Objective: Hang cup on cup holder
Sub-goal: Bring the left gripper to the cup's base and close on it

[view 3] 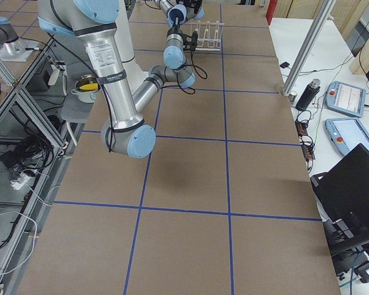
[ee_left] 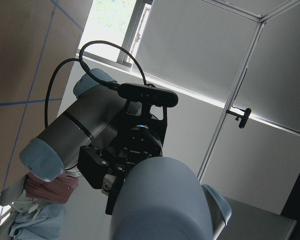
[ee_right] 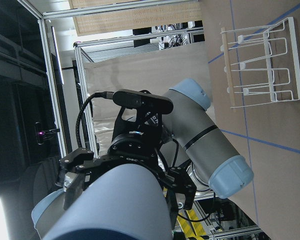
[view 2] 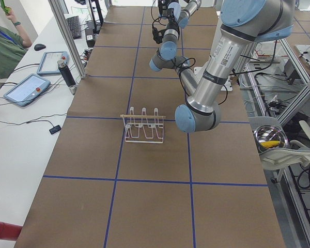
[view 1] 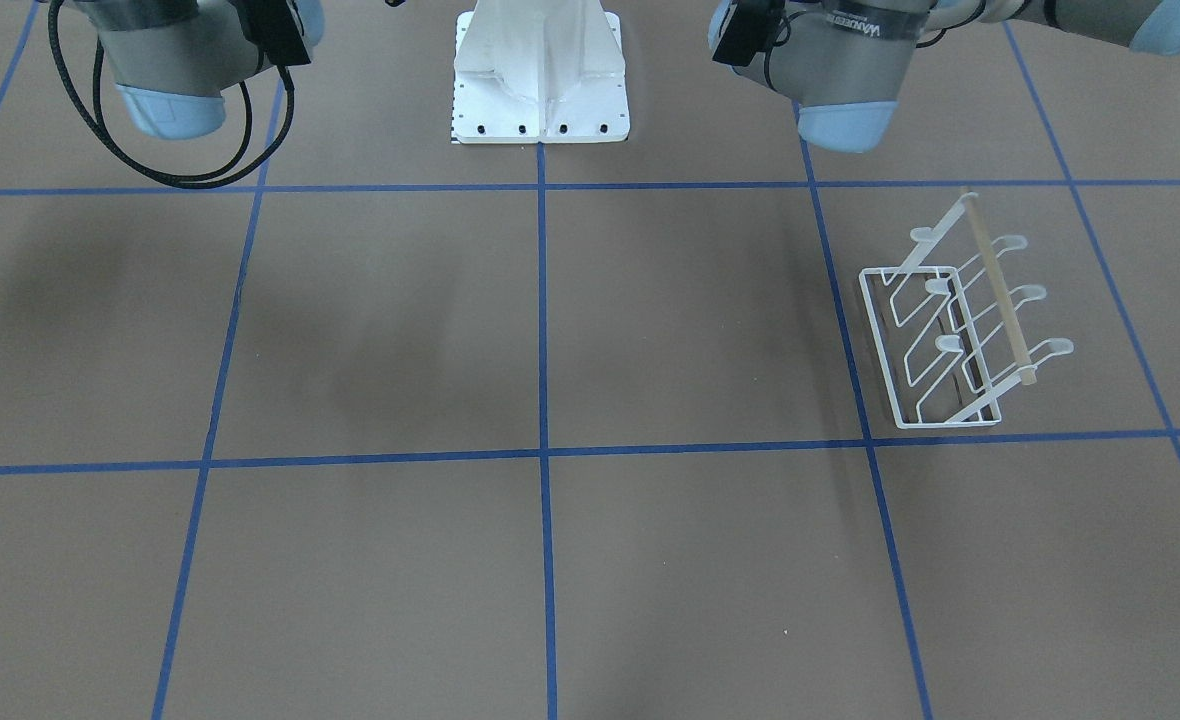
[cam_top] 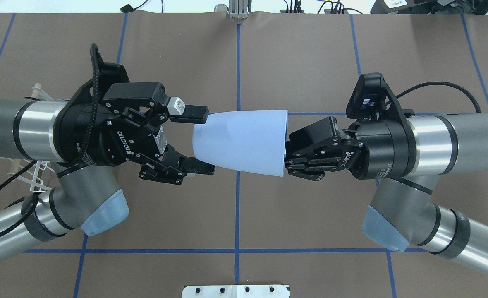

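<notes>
The light-blue cup (cam_top: 244, 140) hangs on its side high over the table's middle, between my two grippers. My right gripper (cam_top: 287, 154) is shut on the cup's wide rim end. My left gripper (cam_top: 202, 140) is open, its two fingers (cam_top: 194, 111) straddling the narrow bottom end. The left wrist view looks along the cup (ee_left: 160, 200) at the right gripper behind it. The white wire cup holder (view 1: 950, 330) stands on the table on my left side, its prongs bare; it is mostly hidden under my left arm overhead (cam_top: 37, 178).
Blue tape lines divide the brown table into squares. The robot's white base plate (view 1: 540, 80) sits at the table's edge. Tablets (view 2: 26, 89) and a person (view 2: 2, 46) are beyond the far side. A metal bowl (view 2: 270, 138) rests off the table.
</notes>
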Robot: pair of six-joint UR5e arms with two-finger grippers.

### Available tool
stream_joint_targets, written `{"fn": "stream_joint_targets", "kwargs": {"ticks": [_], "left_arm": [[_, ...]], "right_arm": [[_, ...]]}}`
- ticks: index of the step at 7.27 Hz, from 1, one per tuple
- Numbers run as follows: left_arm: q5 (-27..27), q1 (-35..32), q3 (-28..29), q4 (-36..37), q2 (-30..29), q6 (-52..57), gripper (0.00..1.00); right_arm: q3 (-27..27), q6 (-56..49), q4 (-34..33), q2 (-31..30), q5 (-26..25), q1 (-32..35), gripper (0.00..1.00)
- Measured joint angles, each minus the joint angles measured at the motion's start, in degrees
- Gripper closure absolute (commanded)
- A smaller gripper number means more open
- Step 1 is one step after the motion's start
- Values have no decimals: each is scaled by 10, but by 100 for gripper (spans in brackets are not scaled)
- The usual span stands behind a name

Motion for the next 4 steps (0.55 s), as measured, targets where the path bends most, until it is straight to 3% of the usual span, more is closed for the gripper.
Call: {"fn": "stream_joint_targets", "kwargs": {"ticks": [4], "left_arm": [[1,11,1,0,-1,2,2]], "right_arm": [[1,0,0,0,14,0,100]]}}
